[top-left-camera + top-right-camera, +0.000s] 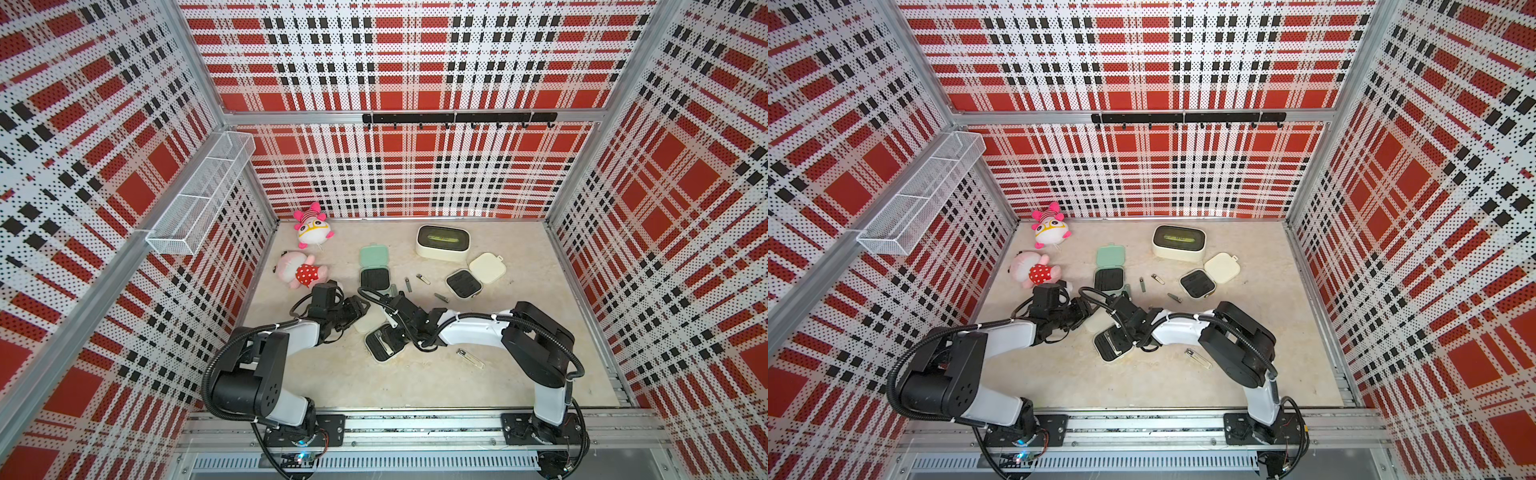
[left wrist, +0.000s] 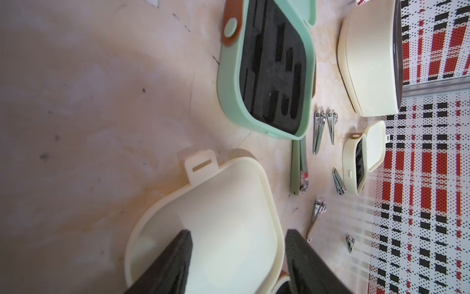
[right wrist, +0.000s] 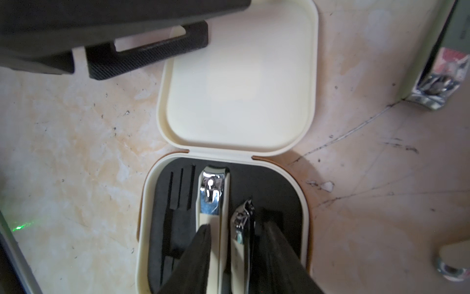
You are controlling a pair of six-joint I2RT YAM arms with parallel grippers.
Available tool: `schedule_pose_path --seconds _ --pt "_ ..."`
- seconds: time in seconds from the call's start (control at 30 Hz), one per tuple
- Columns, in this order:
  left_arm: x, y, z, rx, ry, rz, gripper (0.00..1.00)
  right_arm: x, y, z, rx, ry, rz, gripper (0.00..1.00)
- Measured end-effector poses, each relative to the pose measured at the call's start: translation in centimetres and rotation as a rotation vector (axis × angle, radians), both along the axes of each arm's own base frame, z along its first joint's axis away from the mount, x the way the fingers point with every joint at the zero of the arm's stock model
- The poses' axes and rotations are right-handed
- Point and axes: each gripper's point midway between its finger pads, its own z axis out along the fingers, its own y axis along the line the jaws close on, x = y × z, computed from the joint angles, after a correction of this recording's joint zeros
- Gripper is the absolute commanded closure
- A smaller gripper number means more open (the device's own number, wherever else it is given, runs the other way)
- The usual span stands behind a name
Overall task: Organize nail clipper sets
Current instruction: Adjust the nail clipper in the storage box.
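Nearest you, a long loose clipper (image 1: 469, 358) lies on the surface (image 1: 374, 390) just beside the right forearm (image 1: 473, 330); a careless sweep of that arm could knock it toward the front rail (image 1: 415, 424).

Next, the near cream case (image 3: 146, 203) lies open, its lid (image 3: 241, 76) laid back flat. One large clipper (image 3: 212, 193) sits in its slot in the black insert (image 3: 277, 183). Your right gripper (image 3: 236, 226) hangs over the insert, jaws partly apart astride a slim clipper (image 3: 243, 219) that stands on edge beside the large one; you cannot tell whether the jaws pinch it. It looks unseated: a release here may leave it across the foam or riding on its neighbour, and the lid would not shut. Pushing down to seat it could tip or slide the light case.

Your left gripper (image 2: 237, 233) has its jaws apart astride the lid's edge, one finger (image 2: 173, 262) inside the lid. The two grippers are close; a sideways move by either risks a clash, and raising the lid now would fold it onto the right gripper.

Farther out, the mint green case (image 1: 374, 257) lies open with bare slots, a green-handled clipper (image 2: 298, 168) just beside it. Small loose clippers (image 1: 423, 278) lie between it and the far cream case (image 1: 487, 268), also open. Tools dropped into the wrong case would mix the sets
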Motion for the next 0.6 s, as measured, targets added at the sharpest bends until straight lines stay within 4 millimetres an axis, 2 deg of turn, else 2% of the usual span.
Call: schedule_pose_path --seconds 0.37,0.6 --pt "-0.01 -0.01 -0.04 0.001 0.0 -0.002 0.36 -0.2 0.15 -0.02 -0.003 -0.002 0.006 0.64" --pt "0.0 -0.04 -0.01 0.001 -0.001 -0.004 0.36 0.28 0.12 0.48 -0.022 -0.017 -0.005 0.59"
